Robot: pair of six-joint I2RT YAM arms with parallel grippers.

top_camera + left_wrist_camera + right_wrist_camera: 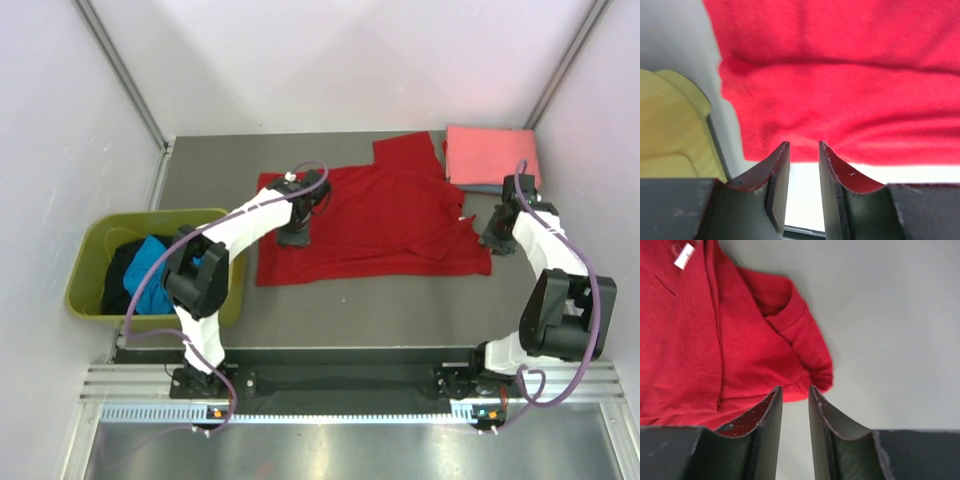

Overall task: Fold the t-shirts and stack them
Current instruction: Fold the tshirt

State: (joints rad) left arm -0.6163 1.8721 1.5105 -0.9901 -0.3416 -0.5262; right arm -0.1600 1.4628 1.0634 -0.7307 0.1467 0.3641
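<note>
Lying folded far right, salmon-pink t-shirt [492, 155] seen overhead only.

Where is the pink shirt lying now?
In the top view the pink shirt lies folded at the far right corner of the table, just beyond the right gripper and beside a sleeve of the red shirt.

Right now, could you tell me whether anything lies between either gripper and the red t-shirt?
Nothing visible does. The left gripper hangs right over the red t-shirt, and the right gripper sits at its edge with only bare table between.
</note>
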